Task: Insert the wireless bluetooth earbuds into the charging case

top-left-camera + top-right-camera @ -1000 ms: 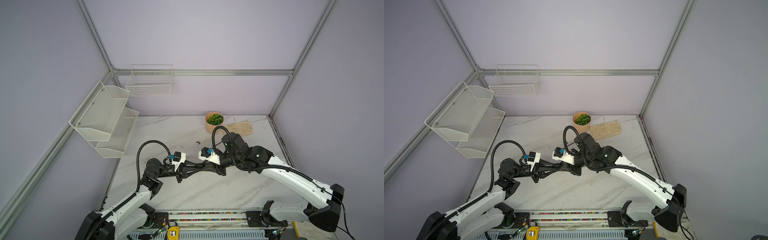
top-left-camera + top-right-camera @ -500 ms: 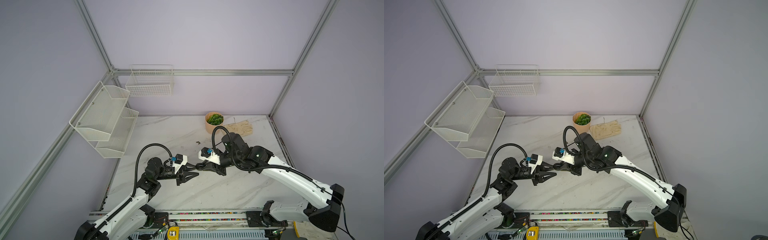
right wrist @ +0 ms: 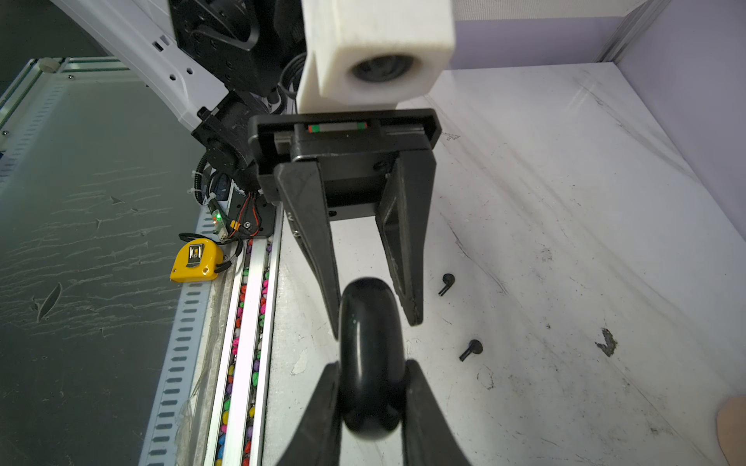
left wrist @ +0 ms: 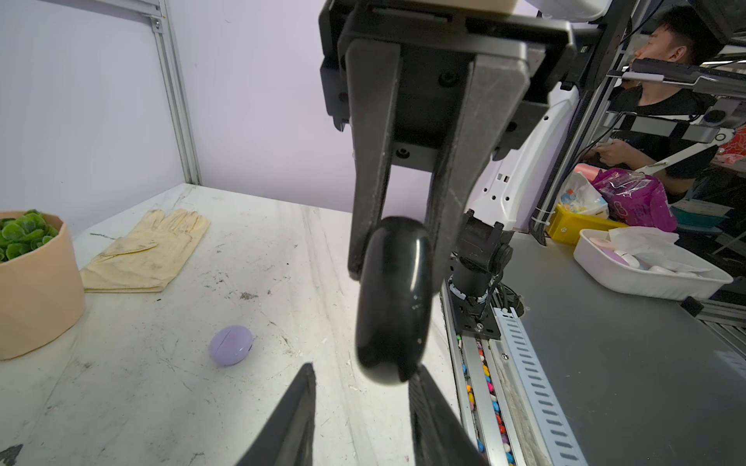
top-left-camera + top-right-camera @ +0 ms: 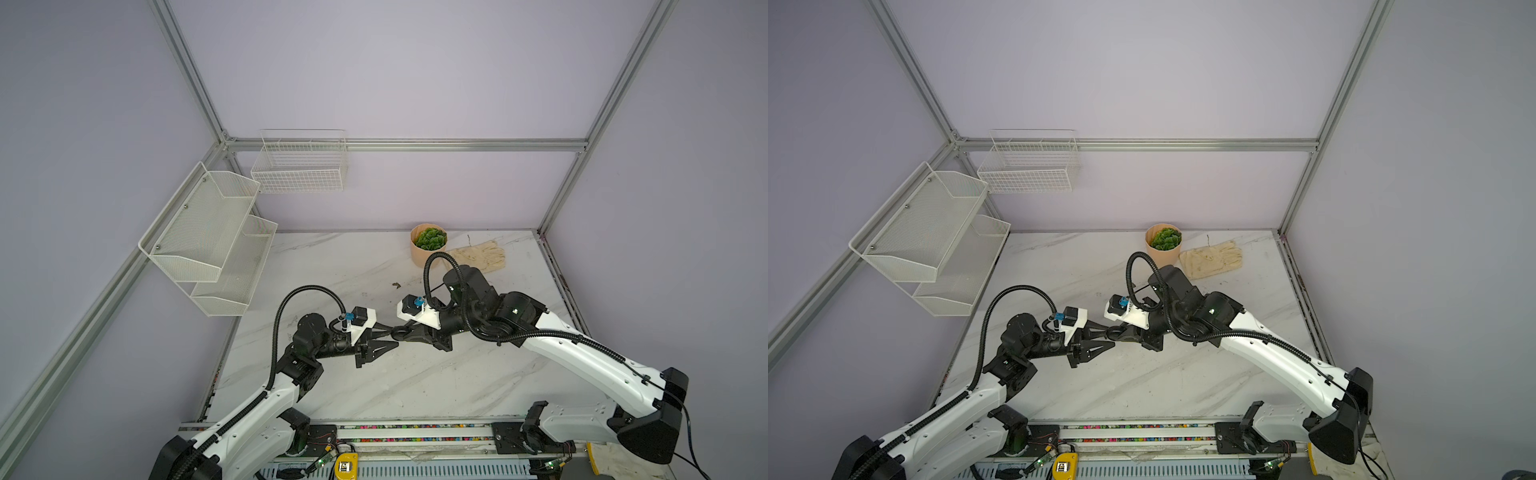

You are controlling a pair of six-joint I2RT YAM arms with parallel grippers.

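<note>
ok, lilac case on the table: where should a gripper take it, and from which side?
Take the lilac case from straight above, jaws across its narrower width on the rounded sides. It lies flat and shut on the table, nothing touching it, so a top-down pinch should fit.

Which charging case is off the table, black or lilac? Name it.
The black case, clamped in the right end effector above the table; the lilac case lies closed on it, untouched.

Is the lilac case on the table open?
No, the lilac case lies shut on the table, with only a thin seam line showing.
</note>
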